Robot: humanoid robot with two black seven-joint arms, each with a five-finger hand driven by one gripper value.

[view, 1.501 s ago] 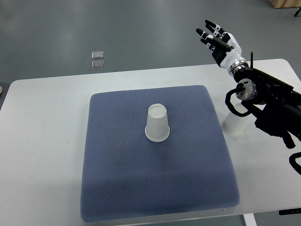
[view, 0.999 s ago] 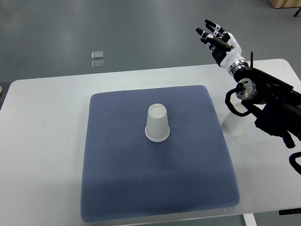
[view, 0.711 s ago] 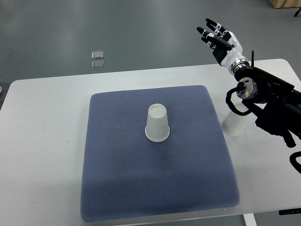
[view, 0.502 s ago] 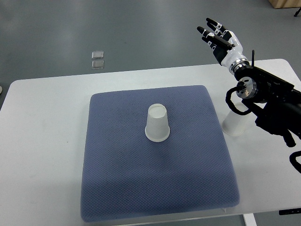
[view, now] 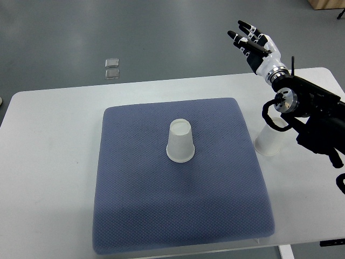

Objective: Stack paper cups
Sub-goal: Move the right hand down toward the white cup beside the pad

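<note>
While its black forearm reaches in from the right edge, the right hand (view: 257, 44) hangs in the air past the far rim of the white table (view: 48, 162), its white palm tilted and its black-tipped fingers (view: 243, 26) spread wide and straight, with nothing in its grasp. Below the wrist, closer to the robot, the dark arm joint and a loop of cable cross over a paper cup (view: 268, 142) that stands upside down on the bare tabletop; the arm hides the cup's upper part, so only its wide rim and lower wall show. That cup sits just beside the right edge of a blue-grey quilted mat (view: 140, 216), apart from the hand and lower in the view. Further off to the hand's left and nearer the robot, a second paper cup (view: 180, 141) rests mouth down near the middle of the mat, its narrow base facing up, standing alone and well apart from the first cup. Beyond the table on the hand's far left, two small pale squares (view: 112, 68) lie on the grey floor (view: 161, 32), one just beside the other.
</note>
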